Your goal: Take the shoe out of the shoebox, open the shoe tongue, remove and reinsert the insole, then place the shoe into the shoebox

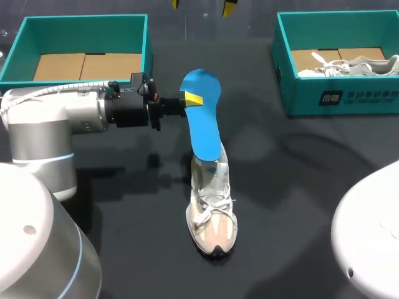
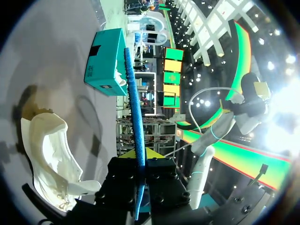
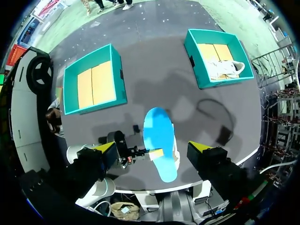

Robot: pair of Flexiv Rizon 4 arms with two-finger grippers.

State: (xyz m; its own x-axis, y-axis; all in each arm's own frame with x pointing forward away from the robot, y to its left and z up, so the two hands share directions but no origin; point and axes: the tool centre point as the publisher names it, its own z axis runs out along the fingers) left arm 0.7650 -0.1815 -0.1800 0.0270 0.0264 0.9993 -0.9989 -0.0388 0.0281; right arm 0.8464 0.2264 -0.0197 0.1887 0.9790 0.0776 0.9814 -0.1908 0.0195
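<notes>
A light-coloured sneaker (image 1: 212, 215) stands on the dark table, toe toward the front edge, laces loose. My left gripper (image 1: 187, 102) comes in from the left and is shut on the side edge of the blue insole (image 1: 203, 118), held above the table. The insole's near end overlaps the shoe's heel opening; I cannot tell whether it touches. In the left wrist view the insole (image 2: 134, 117) runs edge-on between the yellow tips of that gripper (image 2: 140, 157), with the sneaker (image 2: 51, 154) beside it. My right gripper (image 3: 152, 147) hangs high above the table, wide open and holding nothing.
A teal shoebox (image 1: 84, 28) with a bare cardboard floor stands at the back left. A second teal shoebox (image 1: 336, 99) at the back right holds another light sneaker (image 1: 349, 65). Bare table lies to either side of the shoe.
</notes>
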